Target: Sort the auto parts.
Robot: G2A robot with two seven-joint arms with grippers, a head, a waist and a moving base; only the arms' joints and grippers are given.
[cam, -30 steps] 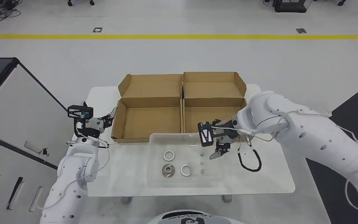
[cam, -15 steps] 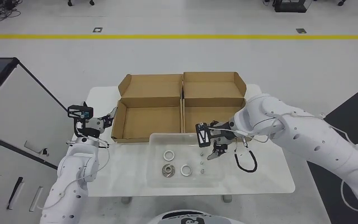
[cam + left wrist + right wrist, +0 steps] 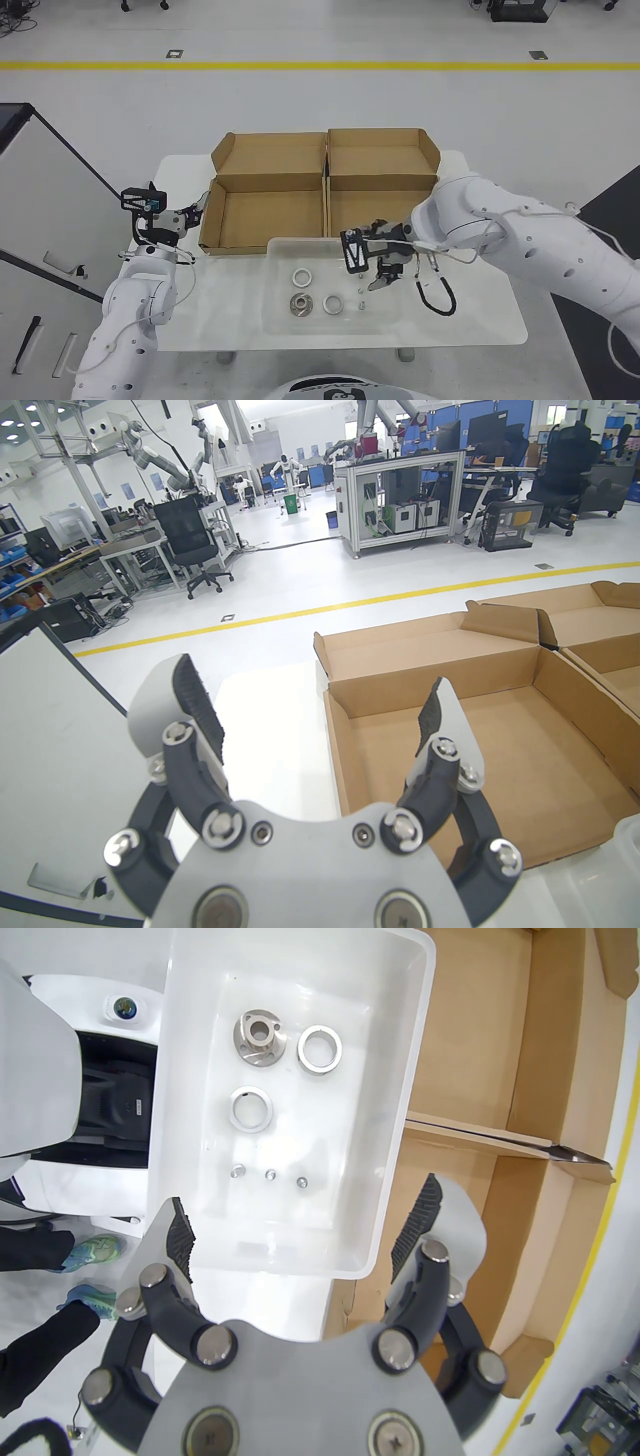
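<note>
A clear plastic tray sits at the table's front middle. In it lie a metal flange, two metal rings and three small nuts. My right gripper hangs open over the tray's right end, above and beside the nuts. The right wrist view looks down on the flange, the rings and the nuts, beyond the open right gripper. My left gripper stays open at the left box's outer edge, nothing between its fingers.
Two open cardboard boxes stand side by side behind the tray, the left box and the right box, both bare inside. The left box lies just right of my left gripper. A white panel leans left of the table.
My right gripper has moved slightly left over the tray's inside, near the nuts. The left arm has not moved.
</note>
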